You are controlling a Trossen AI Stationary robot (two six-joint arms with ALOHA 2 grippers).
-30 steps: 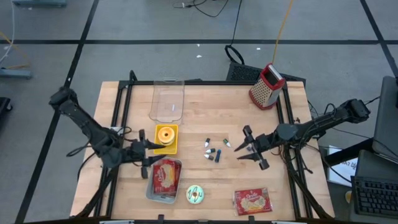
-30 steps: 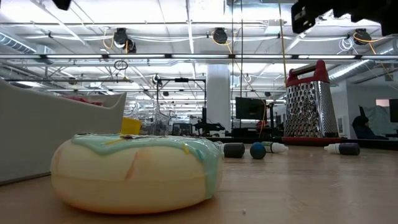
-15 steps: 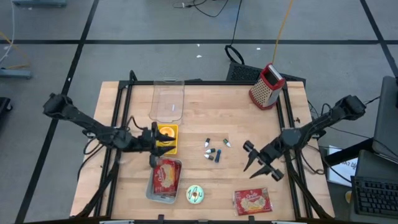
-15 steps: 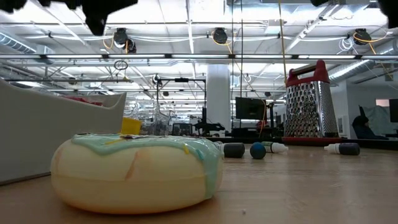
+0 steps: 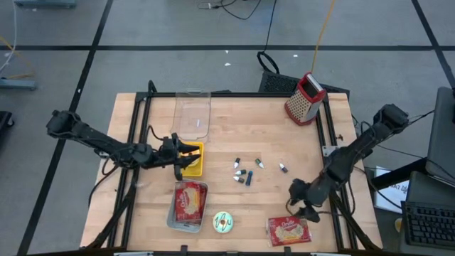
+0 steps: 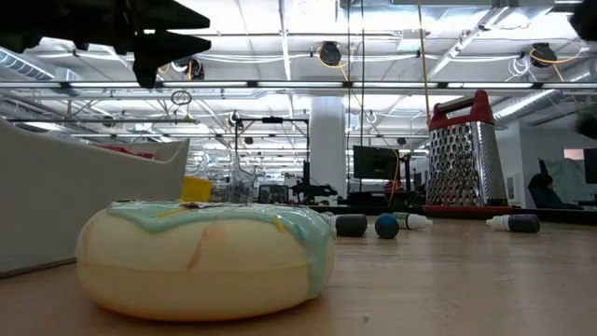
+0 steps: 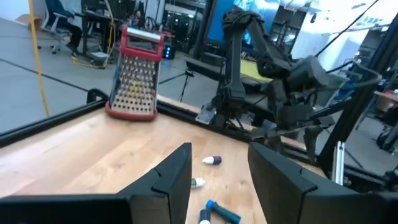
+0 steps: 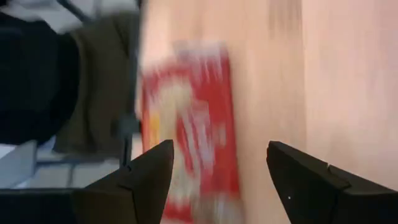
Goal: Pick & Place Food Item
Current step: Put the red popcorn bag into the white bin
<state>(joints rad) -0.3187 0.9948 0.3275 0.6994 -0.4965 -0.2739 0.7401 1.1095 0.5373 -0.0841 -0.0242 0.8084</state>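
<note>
Just above flat red snack packet (image 5: 288, 230) at table's front edge, your right gripper (image 5: 301, 201) hovers, fingers apart, nothing held. Packet lies right of mint-iced doughnut (image 5: 223, 222). Your left gripper (image 5: 186, 154), far left of packet, open over yellow square dish (image 5: 193, 167).

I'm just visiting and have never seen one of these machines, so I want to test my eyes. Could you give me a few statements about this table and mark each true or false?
1. The right tool hangs over the red snack packet near the table's front edge. True.
2. The left tool holds the frosted donut. False: the donut lies alone on the table; the left tool is open above the yellow container.
3. The grater lies flat on its side. False: it stands upright at the far right corner.
4. A red packet lies in the grey tray. True.
5. Both tools are open. True.
</note>
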